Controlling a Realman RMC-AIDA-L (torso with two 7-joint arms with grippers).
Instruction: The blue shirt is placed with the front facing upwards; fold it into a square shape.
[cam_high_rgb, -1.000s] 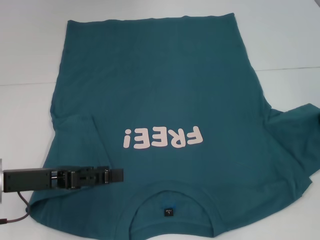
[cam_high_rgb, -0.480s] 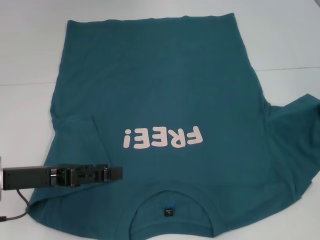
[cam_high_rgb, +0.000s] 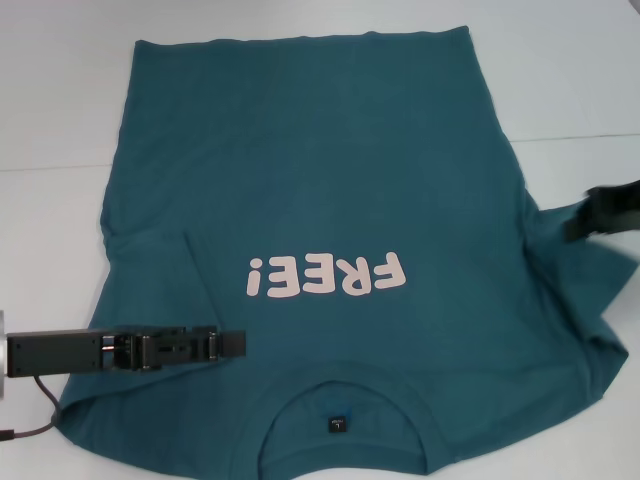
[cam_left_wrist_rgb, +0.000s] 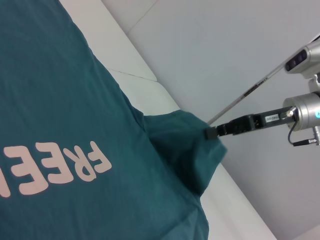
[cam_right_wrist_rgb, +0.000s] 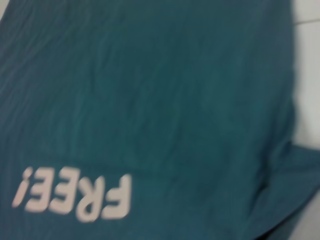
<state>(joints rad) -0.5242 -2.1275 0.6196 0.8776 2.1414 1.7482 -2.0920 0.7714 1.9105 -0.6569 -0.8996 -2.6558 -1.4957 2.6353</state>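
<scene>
The left gripper (cam_high_rgb: 232, 345) lay low over the blue shirt (cam_high_rgb: 330, 200), at about eight o'clock from the pale "FREE!" lettering (cam_high_rgb: 327, 277), its dark fingers stretched toward the collar (cam_high_rgb: 340, 400) side. Whether those fingers stood apart or together could not be told, but they pinched no cloth.

The right gripper (cam_high_rgb: 585, 215) reached in from the three o'clock edge of the head view and met the shirt's right sleeve (cam_high_rgb: 580, 260). In the left wrist view its tip (cam_left_wrist_rgb: 212, 132) touched the bunched sleeve (cam_left_wrist_rgb: 190, 145), which rose off the surface there. Its fingers were shut, with a grip on the fabric.

The shirt lay spread face up on a white table (cam_high_rgb: 60, 100), hem at twelve o'clock, collar and small dark label (cam_high_rgb: 339, 424) at six. A faint seam (cam_high_rgb: 50, 166) crossed the table behind the shirt. A cable (cam_high_rgb: 40, 425) trailed beside the left arm.
</scene>
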